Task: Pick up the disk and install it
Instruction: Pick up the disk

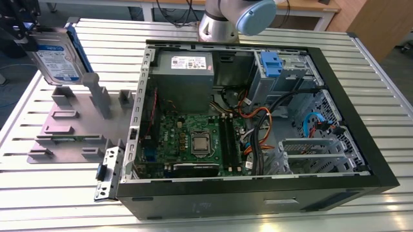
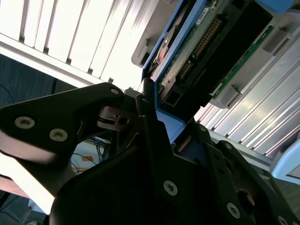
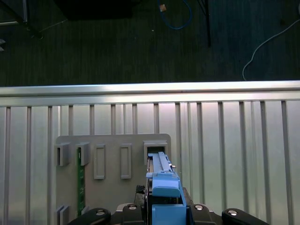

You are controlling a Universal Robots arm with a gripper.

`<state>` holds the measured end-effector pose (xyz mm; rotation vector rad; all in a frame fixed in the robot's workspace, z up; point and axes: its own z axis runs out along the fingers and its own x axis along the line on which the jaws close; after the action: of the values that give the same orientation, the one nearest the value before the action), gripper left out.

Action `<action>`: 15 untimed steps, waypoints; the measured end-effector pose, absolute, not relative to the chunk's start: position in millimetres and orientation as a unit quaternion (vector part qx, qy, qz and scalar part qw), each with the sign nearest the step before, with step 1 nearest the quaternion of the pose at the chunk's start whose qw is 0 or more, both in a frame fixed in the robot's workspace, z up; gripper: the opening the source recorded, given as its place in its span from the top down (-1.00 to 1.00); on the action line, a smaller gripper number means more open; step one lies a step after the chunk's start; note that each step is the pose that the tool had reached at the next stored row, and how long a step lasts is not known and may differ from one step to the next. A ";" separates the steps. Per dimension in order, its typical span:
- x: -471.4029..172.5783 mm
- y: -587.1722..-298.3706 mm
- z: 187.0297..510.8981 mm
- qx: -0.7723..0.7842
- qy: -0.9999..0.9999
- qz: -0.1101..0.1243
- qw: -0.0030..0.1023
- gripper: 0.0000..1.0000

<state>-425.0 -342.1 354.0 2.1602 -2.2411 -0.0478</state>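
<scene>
**Disk** (image 1: 59,57): flat metal drive with a blue-and-white label and blue carrier rails.

**Location:** in the air at the exterior view's far left, standing on edge over the grey holder plate (image 1: 71,133) on the table (image 1: 51,203). I cannot tell whether its lower edge is wholly clear of the plate's nearest upright (image 1: 92,82).

**Tool** (image 1: 26,38): clamped on the disk at one end, with the dark fingers (image 2: 146,110) either side of the blue rail (the second wrist view shows the circuit-board face turned towards that camera).

**Destination, as judged:** the drive bay (image 1: 284,72) in the open computer case (image 1: 380,159), well apart from the disk.

**Hazards, as judged:**
- The grip is on one end only and on smooth plastic, so the disk's weight could make it pivot or slip between the fingers.
- A low edge could catch on the plate's upright and twist the disk in the grip.
- Loose cables (image 1: 258,121) lie near the bay and could snag a rail.
- A tilted disk could meet the bay skewed, so that the rails jam.
</scene>
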 end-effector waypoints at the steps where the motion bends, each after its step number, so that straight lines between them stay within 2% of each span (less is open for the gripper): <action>1: -425.0 -342.1 354.4 0.694 -0.720 -0.015 0.014 0.26; 15: -425.0 -342.1 360.1 0.694 -0.720 -0.015 0.014 0.26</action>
<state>-425.0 -342.1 360.1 2.1602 -2.2411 -0.0478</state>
